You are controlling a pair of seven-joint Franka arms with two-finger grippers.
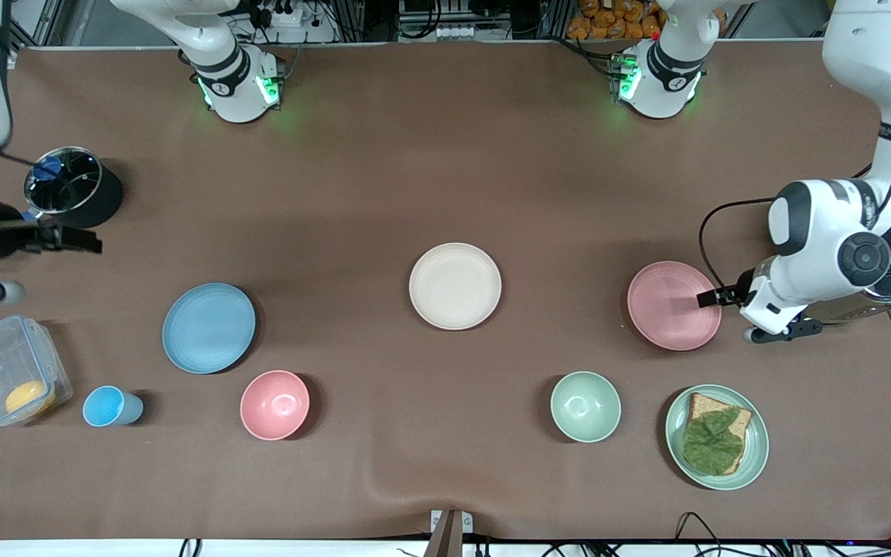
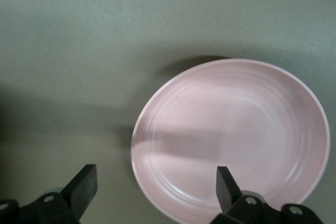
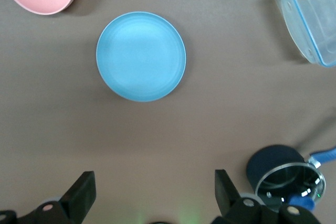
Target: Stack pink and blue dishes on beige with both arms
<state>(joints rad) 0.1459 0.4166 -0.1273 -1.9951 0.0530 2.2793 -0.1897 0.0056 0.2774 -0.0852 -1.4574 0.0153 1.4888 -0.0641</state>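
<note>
The pale pink plate [image 1: 670, 309] [image 2: 236, 135] lies flat toward the left arm's end of the table. My left gripper [image 1: 712, 299] [image 2: 155, 187] is open low at its rim, one finger over the plate and the other over bare table. The beige plate [image 1: 455, 285] sits mid-table with nothing on it. The light blue plate [image 1: 209, 327] [image 3: 140, 56] lies toward the right arm's end. My right gripper [image 1: 82, 238] [image 3: 155, 190] hangs open and holds nothing. It is over bare table between a black pot and the blue plate.
A black pot with a glass lid [image 1: 65, 186], a clear box [image 1: 12, 379], a blue cup [image 1: 109, 406] and a pink bowl [image 1: 274, 404] surround the blue plate. A green bowl [image 1: 585, 406] and a green plate with bread [image 1: 716, 437] lie nearer the camera than the pink plate.
</note>
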